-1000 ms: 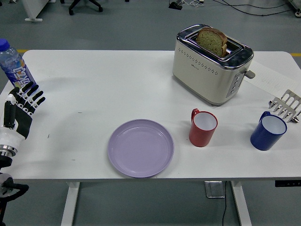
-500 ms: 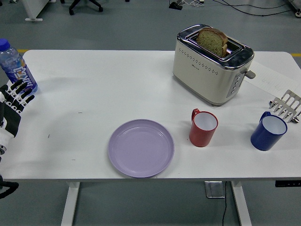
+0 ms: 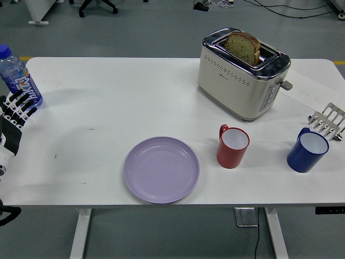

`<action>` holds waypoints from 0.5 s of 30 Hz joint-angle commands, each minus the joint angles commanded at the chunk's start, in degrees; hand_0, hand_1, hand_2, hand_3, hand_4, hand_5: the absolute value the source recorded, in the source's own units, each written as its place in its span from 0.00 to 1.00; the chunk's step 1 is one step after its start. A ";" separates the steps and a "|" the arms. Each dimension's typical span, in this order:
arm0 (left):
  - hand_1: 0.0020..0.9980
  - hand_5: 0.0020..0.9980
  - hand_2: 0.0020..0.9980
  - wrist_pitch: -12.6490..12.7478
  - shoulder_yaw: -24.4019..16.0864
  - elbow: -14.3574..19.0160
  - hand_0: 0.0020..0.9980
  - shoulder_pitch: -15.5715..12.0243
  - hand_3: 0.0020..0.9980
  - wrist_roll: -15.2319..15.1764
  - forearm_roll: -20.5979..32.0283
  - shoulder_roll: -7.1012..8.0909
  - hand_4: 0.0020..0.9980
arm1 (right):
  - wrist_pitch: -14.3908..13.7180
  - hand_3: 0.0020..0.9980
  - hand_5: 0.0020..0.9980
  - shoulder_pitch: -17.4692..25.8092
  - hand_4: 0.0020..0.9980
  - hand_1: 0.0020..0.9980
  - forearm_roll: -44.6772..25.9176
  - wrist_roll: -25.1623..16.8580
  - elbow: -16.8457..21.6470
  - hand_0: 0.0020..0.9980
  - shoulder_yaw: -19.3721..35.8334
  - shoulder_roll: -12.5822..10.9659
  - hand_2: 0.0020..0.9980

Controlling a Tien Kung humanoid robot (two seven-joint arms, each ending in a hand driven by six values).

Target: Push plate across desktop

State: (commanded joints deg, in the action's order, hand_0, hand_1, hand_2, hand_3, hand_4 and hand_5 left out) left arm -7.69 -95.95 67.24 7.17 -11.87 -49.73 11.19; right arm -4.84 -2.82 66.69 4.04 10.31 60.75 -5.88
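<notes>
A lilac plate (image 3: 161,169) lies flat on the white table (image 3: 108,108) near its front edge, a little left of centre. My left hand (image 3: 12,120) is at the far left edge of the view, over the table's left end, fingers spread and holding nothing. It is well to the left of the plate and apart from it. My right hand is out of view.
A water bottle (image 3: 17,76) stands at the back left, just beyond my left hand. A toaster (image 3: 242,74) with bread stands at the back right. A red mug (image 3: 232,145) is right of the plate, a blue mug (image 3: 307,150) and a metal rack (image 3: 328,121) further right.
My left hand has drawn back to the left, towards the picture's edge and closer to the bottle. The plate and the other things have not moved.
</notes>
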 joint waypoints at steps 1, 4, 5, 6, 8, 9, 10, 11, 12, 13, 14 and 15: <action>0.81 1.00 0.81 0.02 -0.13 -0.03 0.79 0.01 0.78 0.01 0.03 0.00 0.52 | -0.01 0.62 0.35 -0.01 0.14 0.55 -0.16 -0.03 0.00 0.60 -0.12 0.00 0.65; 0.80 1.00 0.81 0.07 -0.38 -0.03 0.78 0.09 0.77 -0.02 0.15 0.01 0.52 | 0.02 0.62 0.35 -0.10 0.14 0.55 -1.21 -0.29 0.00 0.60 -0.99 -0.11 0.65; 0.80 1.00 0.81 0.09 -0.45 -0.02 0.78 0.13 0.77 -0.03 0.15 0.02 0.52 | 0.03 0.62 0.35 -0.15 0.14 0.55 -1.55 -0.37 0.00 0.60 -1.28 -0.15 0.65; 0.80 1.00 0.81 0.13 -0.50 -0.03 0.78 0.12 0.77 -0.05 0.17 0.03 0.52 | 0.03 0.62 0.35 -0.19 0.14 0.55 -1.82 -0.42 0.00 0.60 -1.44 -0.18 0.65; 0.80 1.00 0.81 0.18 -0.58 -0.03 0.78 0.07 0.77 -0.09 0.16 0.06 0.52 | 0.04 0.62 0.35 -0.23 0.14 0.55 -2.12 -0.48 0.00 0.60 -1.60 -0.22 0.65; 0.80 1.00 0.81 0.22 -0.57 -0.04 0.78 0.04 0.77 -0.12 0.19 0.06 0.52 | 0.05 0.62 0.35 -0.22 0.14 0.55 -2.35 -0.52 0.00 0.60 -1.75 -0.25 0.65; 0.80 1.00 0.81 0.26 -0.54 -0.06 0.78 0.01 0.77 -0.14 0.25 0.08 0.52 | 0.06 0.62 0.35 -0.19 0.14 0.55 -2.70 -0.60 0.00 0.60 -2.01 -0.30 0.65; 0.80 1.00 0.81 0.26 -0.48 -0.10 0.78 0.02 0.77 -0.15 0.36 0.13 0.52 | 0.06 0.62 0.35 -0.16 0.14 0.55 -3.22 -0.72 0.00 0.60 -2.42 -0.37 0.65; 0.80 1.00 0.81 0.26 -0.45 -0.11 0.78 0.02 0.77 -0.16 0.43 0.16 0.52 | 0.05 0.62 0.35 -0.11 0.14 0.55 -3.85 -0.87 0.00 0.60 -2.94 -0.44 0.65; 0.80 1.00 0.81 0.27 -0.45 -0.13 0.78 -0.01 0.77 -0.19 0.53 0.20 0.52 | 0.04 0.62 0.35 -0.08 0.14 0.55 -4.26 -0.97 0.00 0.60 -3.27 -0.49 0.65; 0.80 1.00 0.81 0.28 -0.46 -0.15 0.78 -0.05 0.77 -0.23 0.65 0.24 0.52 | 0.04 0.62 0.35 -0.05 0.14 0.55 -4.65 -1.07 0.00 0.60 -3.56 -0.53 0.65; 0.80 1.00 0.81 0.30 -0.47 -0.18 0.78 -0.08 0.77 -0.25 0.72 0.25 0.52 | 0.03 0.62 0.35 -0.03 0.14 0.55 -4.79 -1.09 0.00 0.60 -3.67 -0.53 0.65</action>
State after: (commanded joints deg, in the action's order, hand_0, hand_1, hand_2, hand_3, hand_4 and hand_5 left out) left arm -7.39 -96.42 67.06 7.09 -12.12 -49.01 11.44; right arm -4.81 -2.86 61.90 2.95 10.31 57.09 -6.42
